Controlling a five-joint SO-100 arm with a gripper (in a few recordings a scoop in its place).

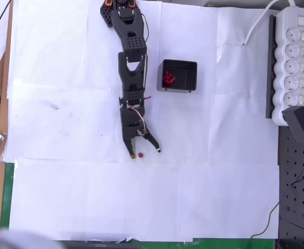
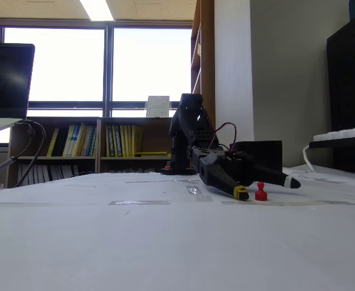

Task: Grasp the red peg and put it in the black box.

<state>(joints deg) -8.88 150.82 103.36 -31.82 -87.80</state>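
As seen from overhead, a white paper-covered table [image 1: 64, 129] was shown, with the black arm [image 1: 132, 67] stretched from the top edge down toward the middle of the sheet. The arm was extended nearly straight and low, its wrist pitched downward so that the gripper [image 1: 146, 153] was brought to the paper. The jaws were spread wide, one tip marked yellow at the left and the other tipped white at the right. The red peg [image 1: 140, 155] was located upright on the paper between the two tips, nearer the yellow one; contact could not be determined. To the right of the arm, the black box [image 1: 178, 75] was placed well apart from the peg, and a cluster of red pegs [image 1: 169, 78] was contained in it. At the far right, a white power strip [image 1: 292, 62] was laid along the table edge. In the fixed view, the gripper [image 2: 266, 185] was seen low over the table, with the red peg [image 2: 261, 191] standing just beside the yellow tip.
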